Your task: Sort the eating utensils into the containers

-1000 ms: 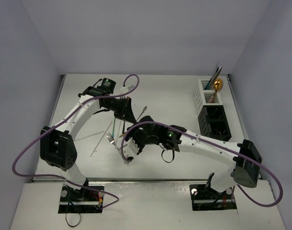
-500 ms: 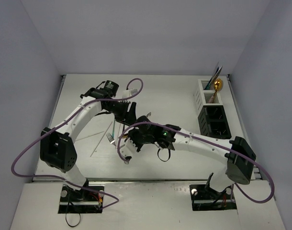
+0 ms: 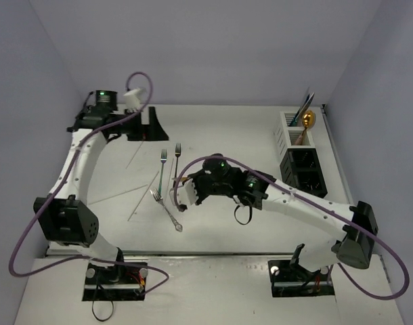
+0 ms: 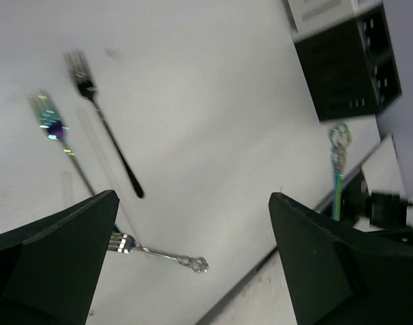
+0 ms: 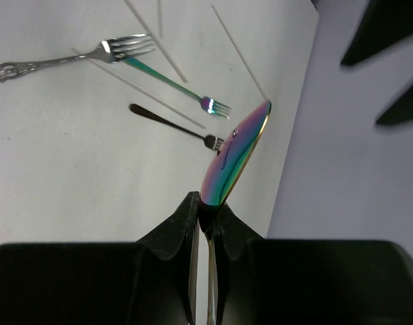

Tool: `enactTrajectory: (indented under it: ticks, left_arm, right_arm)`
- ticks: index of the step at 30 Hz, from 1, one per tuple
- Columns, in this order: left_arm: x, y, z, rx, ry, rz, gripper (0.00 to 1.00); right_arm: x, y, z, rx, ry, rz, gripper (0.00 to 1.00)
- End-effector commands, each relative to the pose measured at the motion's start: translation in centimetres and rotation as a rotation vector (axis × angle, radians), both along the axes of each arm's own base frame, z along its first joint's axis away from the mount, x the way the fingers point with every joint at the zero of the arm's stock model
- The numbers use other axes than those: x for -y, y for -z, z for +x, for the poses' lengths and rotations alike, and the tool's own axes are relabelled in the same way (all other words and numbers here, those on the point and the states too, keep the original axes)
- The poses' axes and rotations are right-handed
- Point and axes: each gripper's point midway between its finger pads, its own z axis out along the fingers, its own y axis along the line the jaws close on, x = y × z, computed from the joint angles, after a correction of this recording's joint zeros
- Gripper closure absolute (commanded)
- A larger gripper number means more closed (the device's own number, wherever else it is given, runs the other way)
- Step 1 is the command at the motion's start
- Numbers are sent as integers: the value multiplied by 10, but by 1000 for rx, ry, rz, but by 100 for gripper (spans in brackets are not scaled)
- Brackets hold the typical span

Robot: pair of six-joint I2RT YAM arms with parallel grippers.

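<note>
Three forks [image 3: 163,166] lie mid-worktop [image 3: 227,128] from above; the left gripper [image 3: 144,128] has swung back far-left. Its wrist view shows jaws released, empty. Right wrist: the right gripper [image 5: 208,223] has clenched on an iridescent spoon [image 5: 233,152], lifted, presumably bound for the containers [image 3: 293,132].

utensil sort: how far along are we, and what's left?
Done: a blue knife and a gold spoon stand in the white container.
In hand: the right gripper is shut on an iridescent spoon; the left gripper is open and empty.
Left: teal-handled fork, dark fork, silver fork and thin sticks lie on the table.
</note>
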Motion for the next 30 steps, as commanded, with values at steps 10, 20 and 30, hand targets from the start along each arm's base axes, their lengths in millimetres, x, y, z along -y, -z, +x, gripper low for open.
enactTrajectory:
  ticks: [10, 20, 30]
  left_arm:
    - [-71, -7, 37, 302, -289, 102, 6]
    - [-79, 24, 47, 280, -285, 181, 6]
    - [-85, 48, 47, 249, -282, 229, 6]
  right_arm:
    - [262, -161, 179, -304, 1043, 1119, 100]
    - [443, -147, 218, -242, 1410, 1547, 100]
    - [464, -120, 262, -248, 1407, 1681, 100]
